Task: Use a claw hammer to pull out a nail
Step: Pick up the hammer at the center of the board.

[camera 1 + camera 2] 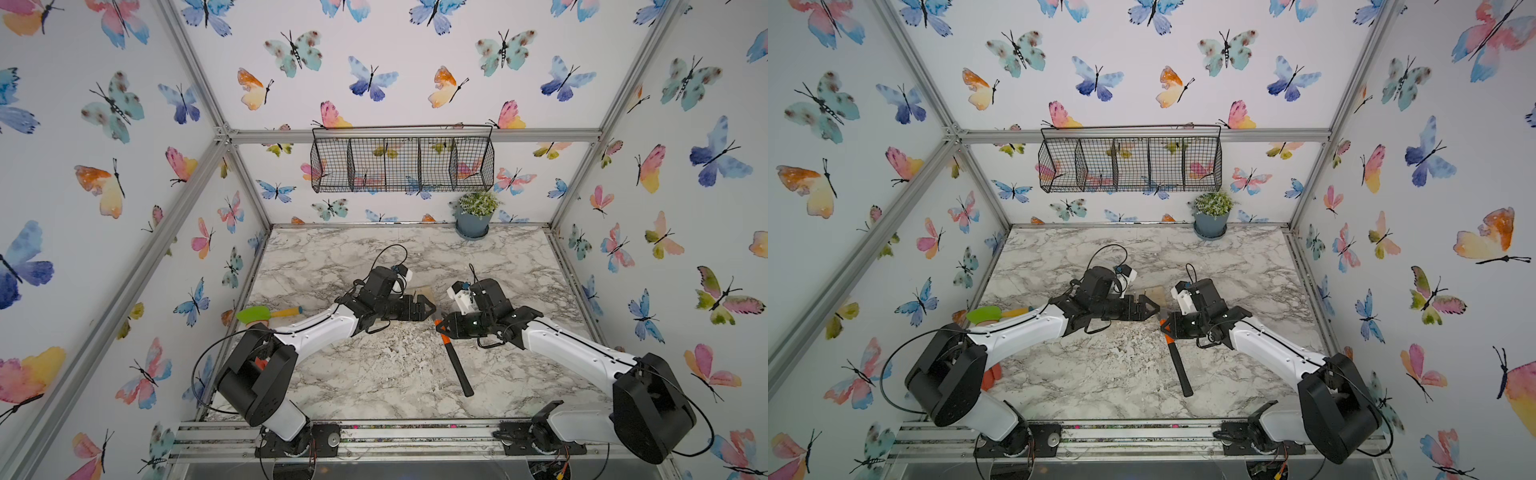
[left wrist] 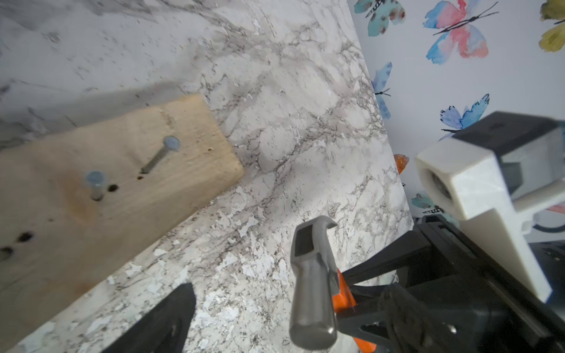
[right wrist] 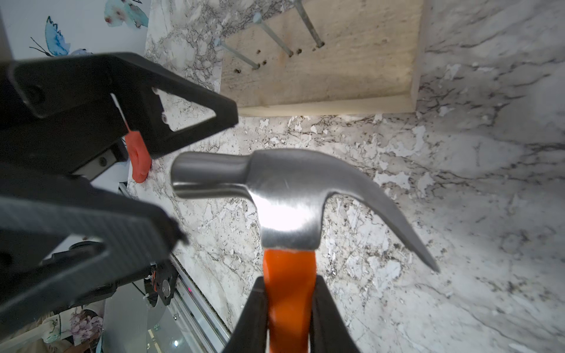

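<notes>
Claw hammer (image 3: 287,195), silver steel head, orange neck, black handle: mid-table, right gripper (image 3: 289,287) clamped on the neck, handle trailing toward 5 o'clock, a high grip likely chosen for steering the claw. Grey-veined marble tabletop (image 1: 374,374); black wire wall basket (image 1: 403,166), 12 o'clock; pale wooden board (image 3: 336,67) just past the head, 12 o'clock; potted plant (image 1: 476,212), 1 o'clock; green spatula (image 1: 255,313), 9 o'clock; three grey half-driven nails (image 3: 273,36) in the board. Left gripper (image 1: 428,308), jaws wide and empty, reaches for the hammer's head, probably to take it over from the right gripper.
</notes>
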`<act>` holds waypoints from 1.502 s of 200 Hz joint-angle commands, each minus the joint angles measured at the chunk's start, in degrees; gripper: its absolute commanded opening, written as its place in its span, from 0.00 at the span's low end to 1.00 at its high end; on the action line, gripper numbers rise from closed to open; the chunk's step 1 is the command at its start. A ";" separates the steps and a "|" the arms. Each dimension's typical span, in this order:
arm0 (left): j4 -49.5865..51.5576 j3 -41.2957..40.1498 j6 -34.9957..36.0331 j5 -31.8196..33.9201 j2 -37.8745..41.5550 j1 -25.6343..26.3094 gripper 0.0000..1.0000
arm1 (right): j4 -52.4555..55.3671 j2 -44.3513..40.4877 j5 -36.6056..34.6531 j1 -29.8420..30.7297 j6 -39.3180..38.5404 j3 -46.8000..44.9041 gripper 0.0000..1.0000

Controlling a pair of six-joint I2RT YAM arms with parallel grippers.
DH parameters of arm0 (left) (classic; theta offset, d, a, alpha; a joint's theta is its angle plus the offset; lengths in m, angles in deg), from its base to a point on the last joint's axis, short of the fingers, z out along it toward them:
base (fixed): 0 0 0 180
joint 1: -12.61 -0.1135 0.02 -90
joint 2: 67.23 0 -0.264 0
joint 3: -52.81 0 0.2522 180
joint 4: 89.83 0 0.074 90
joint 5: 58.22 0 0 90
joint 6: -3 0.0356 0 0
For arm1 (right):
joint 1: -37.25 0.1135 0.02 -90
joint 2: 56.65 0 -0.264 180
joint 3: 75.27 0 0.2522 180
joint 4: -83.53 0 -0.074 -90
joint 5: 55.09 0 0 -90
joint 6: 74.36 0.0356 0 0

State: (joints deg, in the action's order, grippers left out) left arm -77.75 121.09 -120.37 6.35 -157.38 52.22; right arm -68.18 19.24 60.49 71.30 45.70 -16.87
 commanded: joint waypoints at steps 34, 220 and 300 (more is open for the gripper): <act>-5.57 0.67 -4.45 -6.94 -3.72 1.87 0.84 | -4.12 -2.67 2.08 -0.29 -1.15 0.10 0.03; -12.22 2.43 -8.47 -10.19 -6.32 1.79 0.00 | -3.14 -5.14 2.72 -0.27 -3.36 -0.67 0.26; -19.05 -1.44 -11.16 -9.73 3.97 -5.50 0.00 | -2.82 -11.42 -1.87 -0.38 -0.22 1.27 0.62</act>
State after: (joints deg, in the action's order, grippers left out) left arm -88.26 120.46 -129.68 -1.04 -160.22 49.88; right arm -69.74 9.23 59.12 71.03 44.52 -16.06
